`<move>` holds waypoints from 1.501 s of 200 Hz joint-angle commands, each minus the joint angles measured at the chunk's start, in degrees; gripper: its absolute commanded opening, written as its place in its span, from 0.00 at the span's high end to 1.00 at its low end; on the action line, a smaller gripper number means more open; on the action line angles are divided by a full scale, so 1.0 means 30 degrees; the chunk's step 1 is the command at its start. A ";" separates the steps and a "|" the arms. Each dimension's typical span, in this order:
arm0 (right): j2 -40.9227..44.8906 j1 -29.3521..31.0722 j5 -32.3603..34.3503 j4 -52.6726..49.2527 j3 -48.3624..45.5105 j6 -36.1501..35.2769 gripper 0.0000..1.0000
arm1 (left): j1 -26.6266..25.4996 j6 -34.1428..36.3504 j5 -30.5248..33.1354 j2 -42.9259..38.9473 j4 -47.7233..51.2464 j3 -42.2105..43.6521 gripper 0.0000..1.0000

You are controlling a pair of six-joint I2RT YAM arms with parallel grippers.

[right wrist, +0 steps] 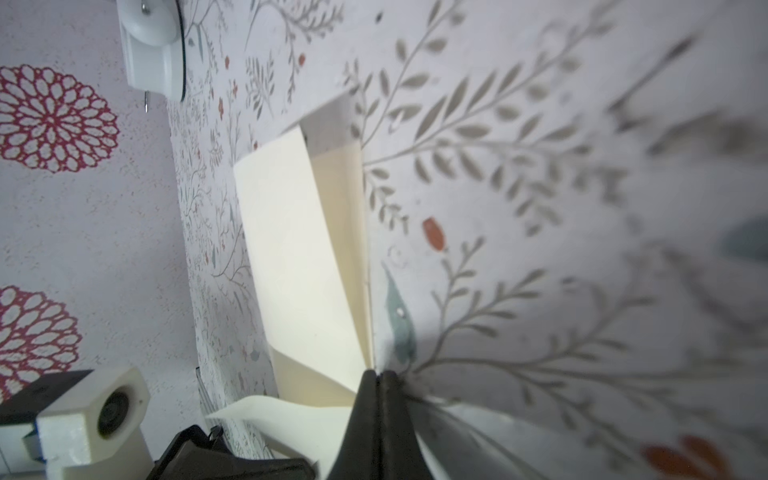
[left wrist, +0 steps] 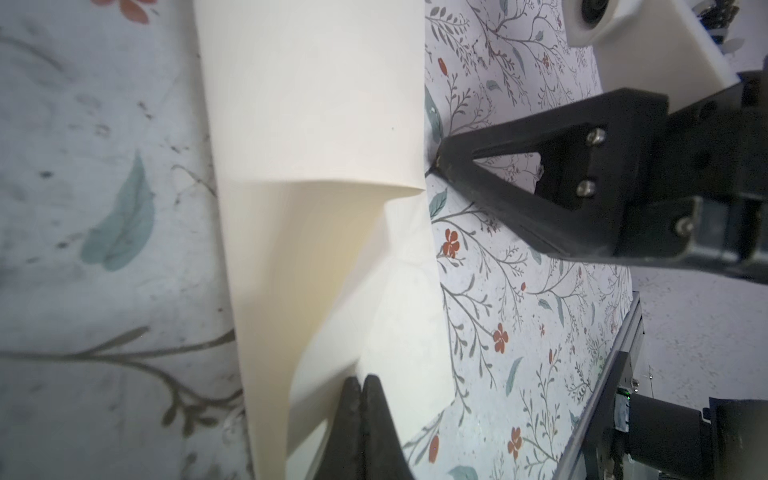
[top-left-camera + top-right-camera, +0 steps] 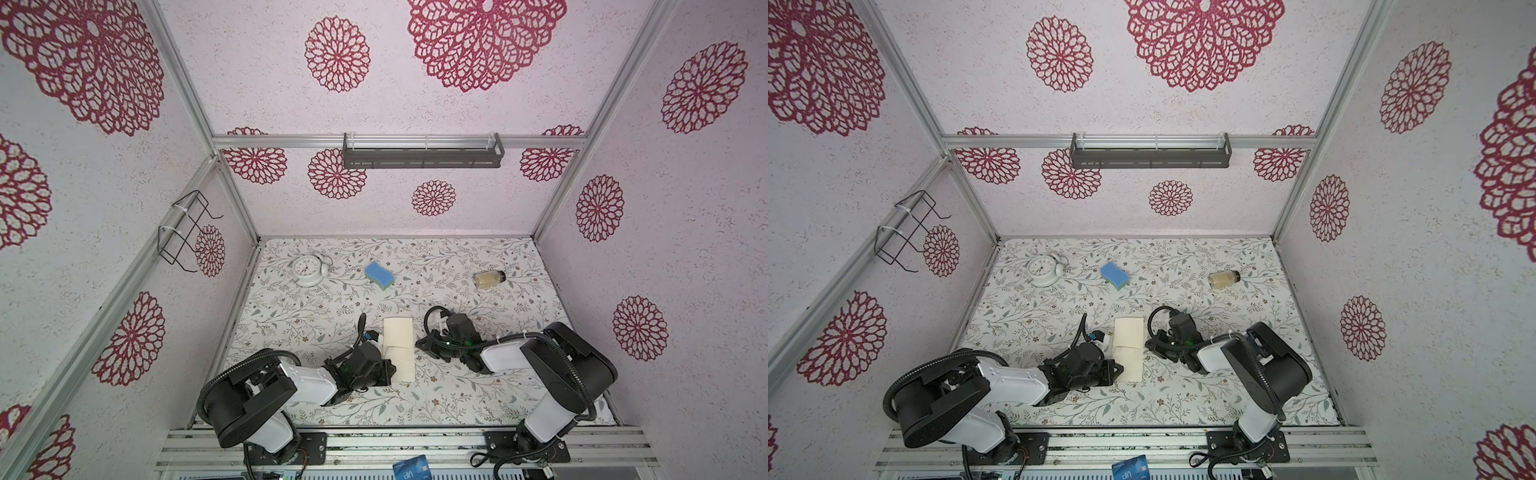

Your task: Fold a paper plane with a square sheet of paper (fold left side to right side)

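Though a white alarm clock (image 3: 308, 270), a wavy blue sponge (image 3: 379, 275) and a glass jar (image 3: 489, 279) on its side share the floral surface (image 3: 316, 320), all sit far back, well apart from the work. The cream paper sheet (image 3: 399, 349), thin and matte, lies mid-surface as a narrow doubled strip, top layer bowing up. Left tool (image 2: 360, 384) is clenched, tips on the sheet. Right tool (image 1: 376, 376) is clenched at its right edge. The right one pinches paper; can't tell if the left does.

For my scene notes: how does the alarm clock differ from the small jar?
The alarm clock is white and round, with a dial; the jar is clear, with pale contents and a dark lid. The alarm clock sits at the back left; the jar lies on its side at the back right. Both rest on the floral table, with nothing touching them.
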State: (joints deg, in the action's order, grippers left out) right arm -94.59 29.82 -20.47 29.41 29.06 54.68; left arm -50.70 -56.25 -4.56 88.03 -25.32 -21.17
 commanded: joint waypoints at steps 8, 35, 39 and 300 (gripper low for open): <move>0.1726 -0.0797 0.0927 -0.4576 -0.0077 -0.1830 1.00 | -0.0019 -0.0319 -0.0461 0.0487 0.0870 -0.0036 1.00; 0.3598 -0.0771 0.0631 -0.5371 -0.0469 -0.1811 1.00 | -0.0064 -0.0144 -0.0669 -0.0582 0.1570 -0.0932 1.00; 0.3833 -0.0748 0.0588 -0.5344 -0.0610 -0.1716 1.00 | -0.0064 -0.0050 -0.0559 -0.0823 0.1824 -0.1126 1.00; 0.1014 0.4781 0.1950 -0.2907 0.3285 0.0041 1.00 | 0.6827 0.3162 -0.1939 -0.0190 0.6791 -0.4728 0.59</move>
State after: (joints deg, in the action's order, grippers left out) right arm -90.17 44.71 -16.82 18.63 38.37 55.81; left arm -30.41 -47.35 -9.39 86.28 -3.97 -34.13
